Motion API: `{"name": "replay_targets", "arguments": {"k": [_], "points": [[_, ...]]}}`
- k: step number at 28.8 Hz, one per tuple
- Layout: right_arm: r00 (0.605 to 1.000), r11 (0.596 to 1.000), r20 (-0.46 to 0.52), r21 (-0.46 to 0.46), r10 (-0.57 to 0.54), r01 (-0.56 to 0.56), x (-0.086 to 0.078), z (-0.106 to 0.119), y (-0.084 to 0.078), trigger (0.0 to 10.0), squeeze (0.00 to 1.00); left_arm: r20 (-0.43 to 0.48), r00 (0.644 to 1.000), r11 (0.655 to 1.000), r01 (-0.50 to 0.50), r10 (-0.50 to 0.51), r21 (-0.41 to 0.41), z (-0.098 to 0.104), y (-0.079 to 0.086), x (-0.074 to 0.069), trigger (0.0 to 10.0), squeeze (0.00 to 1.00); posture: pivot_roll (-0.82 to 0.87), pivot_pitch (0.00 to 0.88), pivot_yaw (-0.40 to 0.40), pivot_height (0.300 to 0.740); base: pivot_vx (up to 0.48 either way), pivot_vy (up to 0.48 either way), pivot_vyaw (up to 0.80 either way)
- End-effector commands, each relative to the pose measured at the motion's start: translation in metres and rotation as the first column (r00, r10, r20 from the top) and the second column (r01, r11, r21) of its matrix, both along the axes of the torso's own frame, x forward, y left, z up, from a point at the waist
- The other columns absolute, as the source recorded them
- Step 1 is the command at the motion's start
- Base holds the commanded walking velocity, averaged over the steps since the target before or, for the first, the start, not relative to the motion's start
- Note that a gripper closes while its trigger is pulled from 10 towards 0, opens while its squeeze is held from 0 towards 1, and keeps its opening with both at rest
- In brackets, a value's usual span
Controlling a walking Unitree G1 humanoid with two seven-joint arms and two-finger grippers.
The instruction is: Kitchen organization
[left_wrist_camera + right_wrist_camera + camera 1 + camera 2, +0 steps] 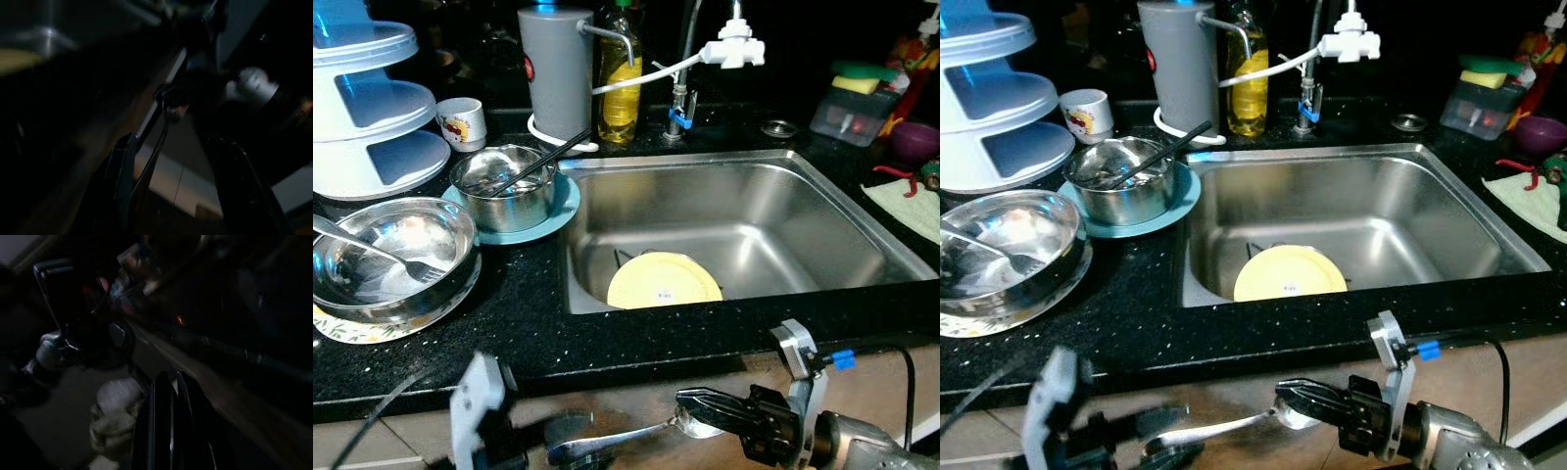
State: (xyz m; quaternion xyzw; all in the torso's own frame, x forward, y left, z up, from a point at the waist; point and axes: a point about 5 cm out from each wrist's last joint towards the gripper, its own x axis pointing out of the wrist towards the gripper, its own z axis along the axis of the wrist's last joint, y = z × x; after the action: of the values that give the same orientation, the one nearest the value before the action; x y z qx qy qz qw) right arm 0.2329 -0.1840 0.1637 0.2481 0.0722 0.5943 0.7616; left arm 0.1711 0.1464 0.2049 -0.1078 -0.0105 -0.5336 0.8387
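Below the black counter's front edge, my right gripper (703, 401) is shut on the bowl end of a steel spoon (636, 434). The spoon's handle reaches left to my blurred left gripper (570, 441). In the left wrist view the left fingers (122, 191) stand apart, open, and the spoon handle (157, 147) runs close by one of them. The right fingers (164, 426) lie pressed together in the dark right wrist view. A yellow plate (664, 281) lies in the steel sink (822, 196).
On the counter to the left are a large steel bowl with a fork (391, 250), a smaller steel bowl (504, 181) on a teal plate, a cup (462, 122) and a white tiered rack (372, 108). A grey canister (555, 73), oil bottle (619, 83) and tap (680, 108) stand behind the sink.
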Motion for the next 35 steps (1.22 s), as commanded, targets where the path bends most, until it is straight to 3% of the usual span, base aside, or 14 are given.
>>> {"name": "replay_targets", "arguments": {"k": [1, 4, 5, 8, 10, 11, 12, 13, 20, 23, 30, 32, 34, 35], "points": [[1.0, 0.998, 0.002, 0.062, -0.001, 0.001, -0.001, 0.011, -0.001, 10.0, 0.0, 0.007, 1.0, 1.0, 0.011, -0.011, -0.022, 0.009, 0.001, -0.002, 10.0, 0.0, 0.03, 0.185, -0.045, 0.74, 0.0, 0.0, 0.0], [1.0, 0.992, 0.012, 0.126, -0.016, 0.014, 0.003, 0.022, -0.001, 10.0, 0.0, 0.047, 0.999, 0.998, -0.02, 0.023, -0.052, 0.02, 0.003, 0.004, 10.0, 0.0, 0.03, 0.184, -0.042, 0.74, 0.0, 0.0, 0.0], [0.997, 0.979, 0.056, 0.196, -0.06, 0.048, 0.012, 0.038, 0.0, 10.0, 0.0, 0.106, 0.992, 0.996, -0.067, 0.073, -0.061, 0.03, 0.005, 0.012, 10.0, 0.0, 0.03, 0.184, -0.041, 0.74, 0.0, 0.0, 0.0], [0.992, 0.972, 0.092, 0.227, -0.084, 0.061, 0.018, 0.05, 0.0, 10.0, 0.0, 0.149, 0.983, 0.994, -0.105, 0.109, -0.035, 0.034, 0.006, 0.018, 10.0, 0.0, 0.03, 0.18, -0.04, 0.74, 0.0, 0.0, 0.0], [0.987, 0.983, 0.137, 0.172, -0.083, 0.059, 0.021, 0.058, 0.0, 10.0, 0.0, 0.177, 0.973, 0.989, -0.15, 0.146, 0.006, 0.037, 0.006, 0.026, 10.0, 0.0, 0.03, 0.179, -0.038, 0.74, 0.0, 0.0, 0.0], [0.982, 0.99, 0.162, 0.126, -0.091, 0.071, 0.024, 0.064, -0.006, 10.0, 0.0, 0.212, 0.95, 0.974, -0.223, 0.228, -0.046, 0.047, 0.006, 0.037, 10.0, 0.0, 0.03, 0.179, -0.038, 0.74, 0.0, 0.0, 0.0], [0.982, 0.99, 0.162, 0.126, -0.091, 0.071, 0.024, 0.064, -0.006, 10.0, 0.0, 0.212, 0.95, 0.974, -0.223, 0.228, -0.046, 0.047, 0.006, 0.037, 10.0, 0.0, 0.03, 0.179, -0.038, 0.74, 0.0, 0.0, 0.0], [0.977, 0.99, 0.175, 0.098, -0.122, 0.106, 0.029, 0.066, -0.013, 10.0, 0.0, 0.226, 0.928, 0.954, -0.276, 0.295, -0.116, 0.057, 0.008, 0.046, 10.0, 0.0, 0.03, 0.179, -0.038, 0.74, 0.0, 0.0, 0.0], [0.944, 0.97, 0.223, 0.065, -0.243, 0.234, 0.042, 0.072, -0.029, 10.0, 0.0, 0.269, 0.88, 0.914, -0.336, 0.391, -0.23, 0.076, 0.008, 0.059, 10.0, 0.0, 0.04, 0.175, -0.036, 0.74, 0.0, 0.0, 0.0], [0.905, 0.941, 0.256, 0.092, -0.339, 0.326, 0.05, 0.081, -0.039, 10.0, 0.0, 0.294, 0.843, 0.876, -0.354, 0.451, -0.329, 0.092, 0.006, 0.067, 10.0, 0.0, 0.04, 0.178, -0.034, 0.74, 0.0, 0.0, 0.0], [0.828, 0.879, 0.299, 0.097, -0.474, 0.467, 0.064, 0.094, -0.049, 10.0, 0.0, 0.321, 0.836, 0.886, -0.359, 0.445, -0.293, 0.098, -0.001, 0.071, 10.0, 0.0, 0.04, 0.183, -0.034, 0.74, 0.0, 0.0, 0.0], [0.73, 0.774, 0.353, -0.027, -0.585, 0.633, 0.084, 0.093, -0.054, 10.0, 0.0, 0.381, 0.83, 0.912, -0.389, 0.408, -0.128, 0.092, -0.012, 0.08, 10.0, 0.0, 0.05, 0.187, -0.034, 0.74, 0.0, 0.0, 0.0], [0.596, 0.594, 0.483, -0.179, -0.641, 0.784, 0.104, 0.094, -0.063, 10.0, 0.0, 0.429, 0.808, 0.898, -0.44, 0.404, -0.016, 0.084, -0.018, 0.09, 10.0, 0.0, 0.05, 0.188, -0.03, 0.74, 0.0, 0.0, 0.0], [0.557, 0.535, 0.533, -0.214, -0.638, 0.817, 0.108, 0.094, -0.066, 10.0, 0.0, 0.443, 0.798, 0.89, -0.456, 0.408, 0.002, 0.082, -0.019, 0.092, 10.0, 0.0, 0.05, 0.188, -0.03, 0.74, 0.0, 0.0, 0.0]]}}
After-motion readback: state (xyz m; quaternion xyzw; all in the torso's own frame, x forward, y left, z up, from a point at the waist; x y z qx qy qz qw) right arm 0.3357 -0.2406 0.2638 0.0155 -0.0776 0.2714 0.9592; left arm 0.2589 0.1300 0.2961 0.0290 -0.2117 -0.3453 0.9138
